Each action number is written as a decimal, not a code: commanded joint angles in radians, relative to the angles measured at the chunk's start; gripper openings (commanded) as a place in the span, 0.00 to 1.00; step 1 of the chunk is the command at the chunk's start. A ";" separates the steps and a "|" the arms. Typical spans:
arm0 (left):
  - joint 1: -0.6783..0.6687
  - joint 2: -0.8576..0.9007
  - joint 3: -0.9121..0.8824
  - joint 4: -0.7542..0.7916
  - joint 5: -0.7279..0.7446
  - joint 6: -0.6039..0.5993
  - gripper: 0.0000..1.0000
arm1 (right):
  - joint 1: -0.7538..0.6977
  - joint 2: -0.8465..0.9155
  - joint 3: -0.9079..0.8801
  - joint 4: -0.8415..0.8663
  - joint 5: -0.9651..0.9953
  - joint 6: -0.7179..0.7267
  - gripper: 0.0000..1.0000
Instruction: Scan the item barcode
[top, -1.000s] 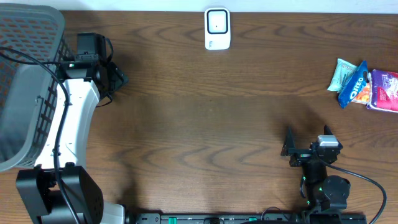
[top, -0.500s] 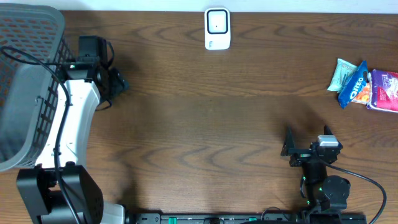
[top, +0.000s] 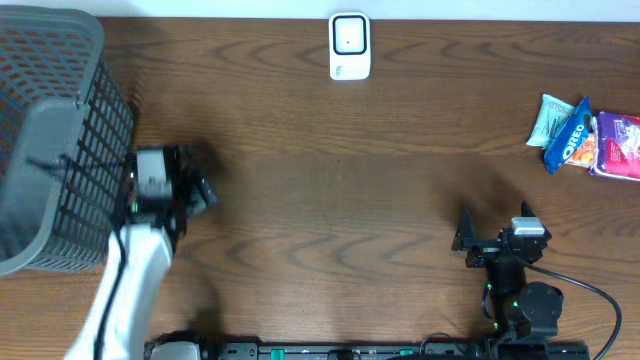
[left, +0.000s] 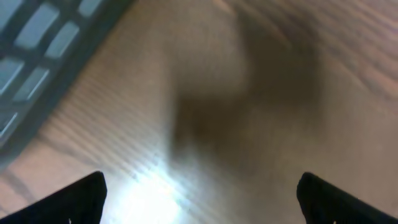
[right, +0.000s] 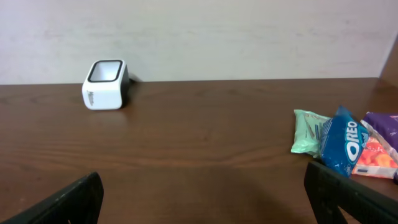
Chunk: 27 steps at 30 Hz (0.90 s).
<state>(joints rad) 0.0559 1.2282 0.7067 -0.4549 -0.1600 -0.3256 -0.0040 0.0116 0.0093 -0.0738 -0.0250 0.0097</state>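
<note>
The white barcode scanner (top: 349, 45) sat at the top centre of the overhead view, boxy, with a dark window on its face. The snack packets lay at the right edge: a blue Oreo pack (top: 567, 140), a pale green packet (top: 550, 118), a purple one and an orange one (top: 615, 145). My left gripper (top: 200, 190) was spread wide and empty beside the grey basket (top: 55, 150); my right gripper (top: 467, 242) gaped empty at lower right.
</note>
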 joint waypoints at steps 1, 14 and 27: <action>-0.001 -0.124 -0.121 0.060 -0.005 0.084 0.98 | 0.008 -0.006 -0.004 -0.001 0.008 -0.014 0.99; -0.001 -0.698 -0.496 0.235 0.014 0.116 0.98 | 0.008 -0.006 -0.004 -0.001 0.008 -0.014 0.99; -0.001 -1.001 -0.663 0.399 0.221 0.295 0.98 | 0.008 -0.006 -0.004 -0.001 0.008 -0.014 0.99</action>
<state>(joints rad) 0.0559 0.2699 0.0692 -0.0772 -0.0086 -0.0994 -0.0040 0.0120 0.0093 -0.0734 -0.0250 0.0097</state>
